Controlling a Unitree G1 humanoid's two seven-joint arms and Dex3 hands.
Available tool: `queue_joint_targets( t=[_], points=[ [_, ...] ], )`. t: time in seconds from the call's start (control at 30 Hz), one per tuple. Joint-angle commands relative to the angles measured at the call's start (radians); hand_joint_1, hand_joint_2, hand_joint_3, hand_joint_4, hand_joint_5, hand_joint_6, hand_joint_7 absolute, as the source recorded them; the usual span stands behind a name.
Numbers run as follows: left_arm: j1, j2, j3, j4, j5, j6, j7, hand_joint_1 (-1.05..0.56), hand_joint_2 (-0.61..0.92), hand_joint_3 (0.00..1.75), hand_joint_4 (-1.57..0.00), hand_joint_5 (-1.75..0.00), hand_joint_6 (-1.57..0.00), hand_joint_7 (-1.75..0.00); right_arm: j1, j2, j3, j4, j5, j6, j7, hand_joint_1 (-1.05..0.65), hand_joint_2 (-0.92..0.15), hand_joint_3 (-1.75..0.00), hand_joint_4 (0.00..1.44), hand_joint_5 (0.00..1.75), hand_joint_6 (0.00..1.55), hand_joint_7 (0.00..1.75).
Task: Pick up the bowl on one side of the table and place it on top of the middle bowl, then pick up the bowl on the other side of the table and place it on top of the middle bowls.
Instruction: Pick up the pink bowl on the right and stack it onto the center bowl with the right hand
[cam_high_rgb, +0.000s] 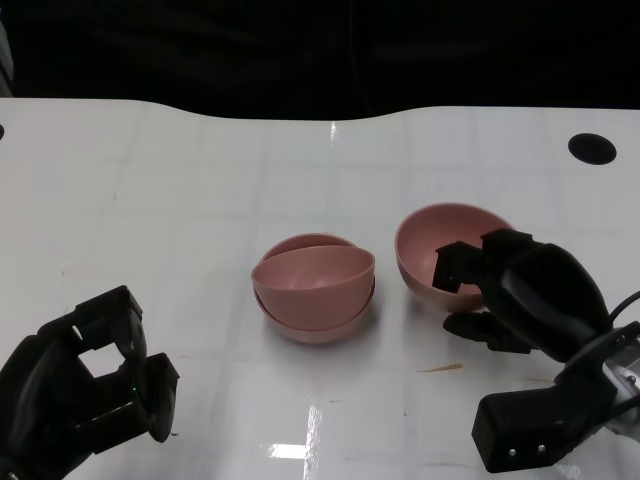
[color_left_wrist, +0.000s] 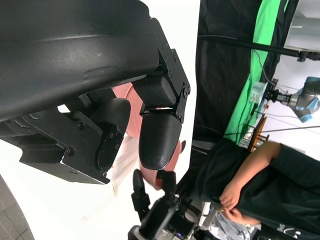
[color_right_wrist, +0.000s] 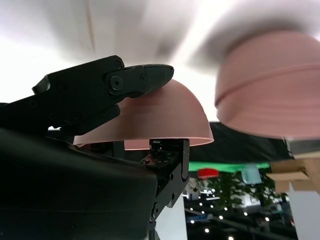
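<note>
While tilted, pink bowl (cam_high_rgb: 440, 250) pinched by right hand (cam_high_rgb: 520, 295)

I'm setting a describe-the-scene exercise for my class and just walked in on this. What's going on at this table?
A humanoid robot is stacking pink plastic bowls on a white table. Two bowls already sit nested in the middle as a stack. The right hand grips the rim of the third pink bowl, tilted beside the stack, one of its fingers inside it. The left hand hangs near the table's front edge, holding nothing.
</note>
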Motion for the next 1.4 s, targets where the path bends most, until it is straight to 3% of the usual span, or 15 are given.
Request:
queue_joint_targets(
  t=[0.03,0.3,0.6,0.87,0.97,1.1,1.2,1.33,1.4],
  points=[
    [-0.001,0.001,0.005,-0.012,0.01,-0.014,0.002,0.36,0.92,1.56,-1.23,-1.75,-0.9,-1.75,0.025,-0.039,-0.034,-0.087,0.015,0.009,0.041,-0.22,-0.92,-0.39,0.8,1.75,0.55,1.75],
    [-0.004,-0.007,0.002,-0.012,0.018,-0.015,0.008,0.35,0.92,1.55,-1.24,-1.75,-0.9,-1.75,0.026,-0.079,-0.094,-0.284,0.037,0.019,0.17,-0.22,-0.89,-0.34,0.78,1.75,0.57,1.75],
    [-0.011,-0.017,-0.002,-0.013,0.03,-0.003,0.019,0.36,0.92,1.52,-1.23,-1.75,-0.91,-1.75,-0.088,-0.071,-0.129,-0.334,0.081,-0.026,0.291,-0.24,-0.88,-0.42,0.86,1.75,0.62,1.75],
    [-0.01,-0.022,-0.007,-0.009,0.044,-0.012,0.014,0.36,0.92,1.52,-1.23,-1.75,-0.9,-1.75,-0.2,-0.04,-0.098,-0.281,0.113,-0.118,0.394,-0.29,-0.88,-0.36,0.86,1.75,0.61,1.75],
    [-0.009,-0.026,-0.008,-0.014,0.052,-0.009,0.018,0.36,0.92,1.5,-1.22,-1.75,-0.89,-1.75,-0.23,-0.013,-0.085,-0.254,0.103,-0.139,0.398,-0.29,-0.85,-0.35,0.88,1.75,0.66,1.63],
    [-0.009,-0.029,-0.006,-0.006,0.053,-0.015,0.005,0.36,0.92,1.48,-1.21,-1.75,-0.89,-1.75,-0.259,0.019,-0.06,-0.212,0.092,-0.157,0.403,-0.27,-0.77,-0.32,0.88,1.75,0.62,1.74],
    [-0.007,-0.032,-0.004,0.009,0.053,-0.036,-0.014,0.36,0.92,1.49,-1.21,-1.75,-0.89,-1.75,-0.281,0.046,-0.039,-0.165,0.094,-0.174,0.411,-0.26,-0.78,-0.34,0.9,1.75,0.64,1.75],
    [-0.001,-0.03,-0.006,0.009,0.055,-0.043,-0.012,0.36,0.92,1.49,-1.2,-1.75,-0.89,-1.75,-0.303,0.076,-0.02,-0.114,0.091,-0.188,0.413,-0.26,-0.79,-0.37,0.93,1.75,0.78,1.52],
    [0.001,-0.029,-0.005,0.009,0.05,-0.04,-0.012,0.36,0.92,1.49,-1.2,-1.75,-0.89,-1.75,-0.309,0.088,-0.012,-0.092,0.092,-0.194,0.418,-0.26,-0.79,-0.41,0.93,1.75,0.74,1.63]
  ],
)
